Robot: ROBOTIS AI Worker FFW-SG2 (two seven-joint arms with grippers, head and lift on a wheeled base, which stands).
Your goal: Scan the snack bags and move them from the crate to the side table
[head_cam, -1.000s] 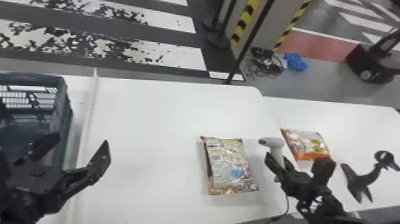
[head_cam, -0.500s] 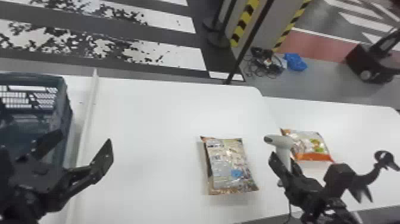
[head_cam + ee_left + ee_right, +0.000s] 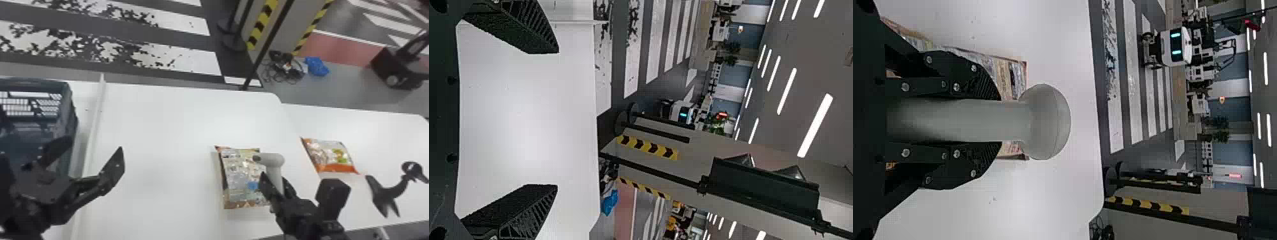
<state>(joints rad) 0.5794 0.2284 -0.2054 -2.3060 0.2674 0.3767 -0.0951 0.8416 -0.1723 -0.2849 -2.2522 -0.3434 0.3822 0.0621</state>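
The right gripper (image 3: 274, 179) clamps a handheld scanner (image 3: 275, 160) by the silvery snack bag (image 3: 237, 178); left of that bag, the left gripper (image 3: 94, 144) stands spread.

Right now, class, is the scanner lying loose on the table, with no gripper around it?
No, the scanner is clamped between the fingers of the right gripper.

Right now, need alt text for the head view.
Right gripper holds a grey handheld scanner over a snack bag on a white table; a second bag lies farther right, and the left gripper hangs open beside a dark crate.
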